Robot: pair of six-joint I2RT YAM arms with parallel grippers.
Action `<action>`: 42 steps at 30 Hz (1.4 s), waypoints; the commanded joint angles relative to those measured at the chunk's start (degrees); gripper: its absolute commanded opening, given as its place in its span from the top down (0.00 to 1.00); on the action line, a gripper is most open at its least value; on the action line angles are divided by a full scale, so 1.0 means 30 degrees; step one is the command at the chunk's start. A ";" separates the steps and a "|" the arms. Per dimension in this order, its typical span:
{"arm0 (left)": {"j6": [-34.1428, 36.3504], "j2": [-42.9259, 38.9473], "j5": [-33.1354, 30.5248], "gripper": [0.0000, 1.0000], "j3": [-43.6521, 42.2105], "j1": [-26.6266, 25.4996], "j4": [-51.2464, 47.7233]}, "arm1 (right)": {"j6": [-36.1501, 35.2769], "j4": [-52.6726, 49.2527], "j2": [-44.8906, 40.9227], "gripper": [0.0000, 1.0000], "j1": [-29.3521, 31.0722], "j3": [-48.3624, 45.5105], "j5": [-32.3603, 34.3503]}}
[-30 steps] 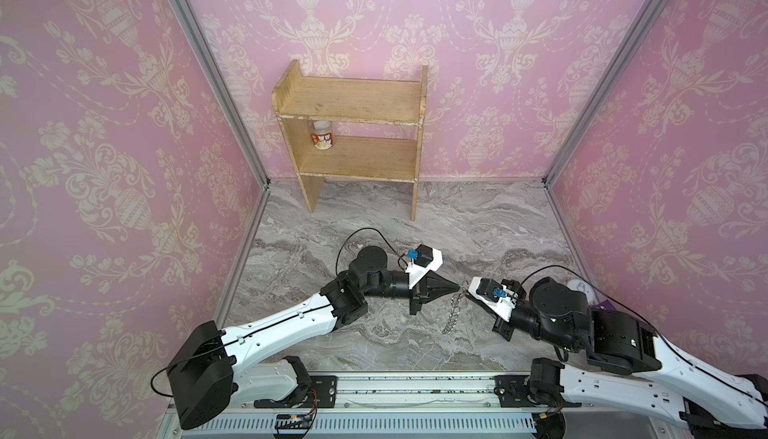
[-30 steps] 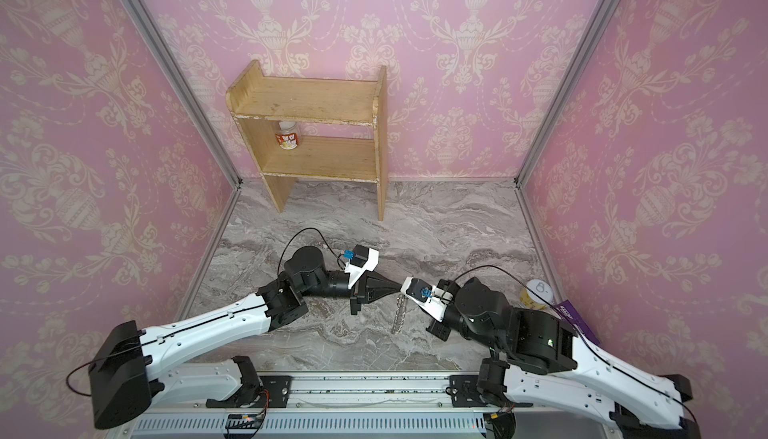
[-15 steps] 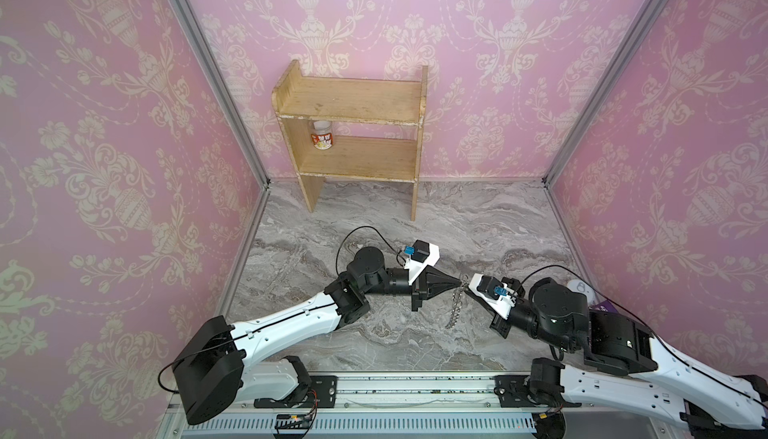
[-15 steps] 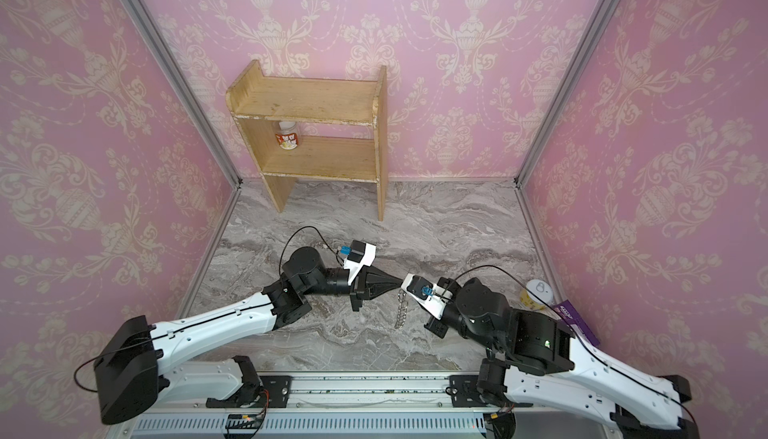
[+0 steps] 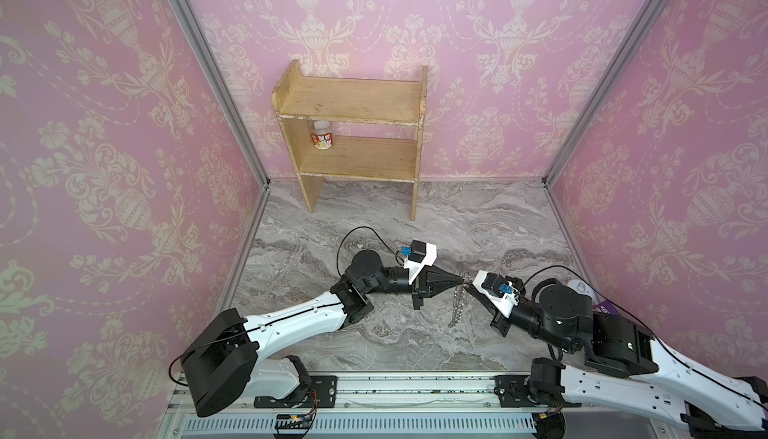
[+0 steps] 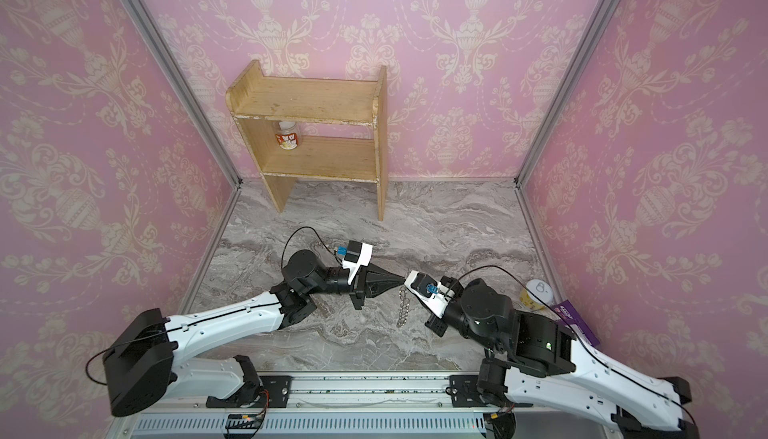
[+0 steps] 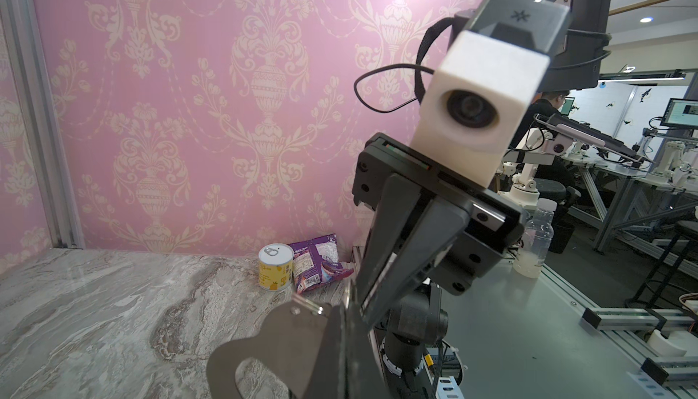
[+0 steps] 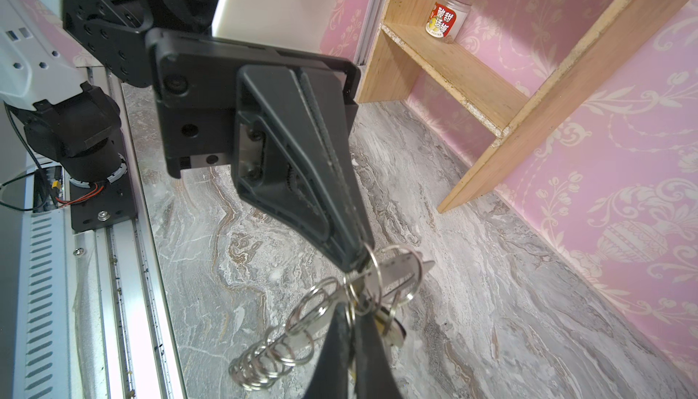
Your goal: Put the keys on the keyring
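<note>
Top views, grippers: your left gripper [image 5: 459, 280] and right gripper [image 5: 469, 287] meet tip to tip above the middle of the marble table [image 5: 374, 216].
Top views, keyring: the keyring [image 6: 402, 310] hangs from that meeting point as a short dangling line of metal. No detail can be made out here.
Left wrist view, keyring: a flat grey plate [image 7: 272, 336] with a handle slot sits against your left gripper's own dark fingers, which are pressed together on it.
Left wrist view, right gripper: it faces the camera with its fingers [image 7: 393, 227] drawn almost together and their tips at the plate's upper edge.
Right wrist view, left gripper: its tapered tip [image 8: 357, 261] is clamped on the top of the ring bunch.
Right wrist view, key: a flat metal key [image 8: 402, 276] lies inside a large ring just beside that tip. Whether it is fully threaded on cannot be told.
Right wrist view, right gripper: its fingers [image 8: 336, 359] sit close together with metal between them. Which piece they pinch is hidden.
Right wrist view, rings: the spare rings [image 8: 272, 355] dangle free below, clear of the table.
Risk, dropping: if you ease both grips at once, the whole bunch probably falls.
Risk, key slipping: if the key is only partly through the ring's coil, letting go early could let it slide back out.
Risk, twisting: pulling your grippers apart while both pinch would wrench the ring or swing the loose rings into the fingers.
</note>
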 commanded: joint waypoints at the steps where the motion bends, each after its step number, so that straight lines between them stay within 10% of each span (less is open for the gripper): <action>1: 0.0287 -0.0175 -0.0931 1.00 0.0107 0.0163 0.1638 | 0.0362 -0.1014 -0.0499 0.84 0.0420 0.0226 -0.1388; 13: 0.1127 -0.0552 -0.0639 1.00 -0.0563 0.0104 0.1136 | -0.0104 -0.0049 -0.1077 0.67 0.0420 0.0809 -0.0582; 26: 0.1651 -0.0741 -0.0148 1.00 -0.0539 -0.0101 0.1140 | 0.0071 0.1477 -0.0192 0.71 -0.0527 0.0171 -0.0216; 42: 0.2266 -0.1400 -0.0027 1.00 -0.0652 -0.0196 0.0847 | 0.1315 0.2056 0.0376 0.80 -0.3527 0.0209 -0.5125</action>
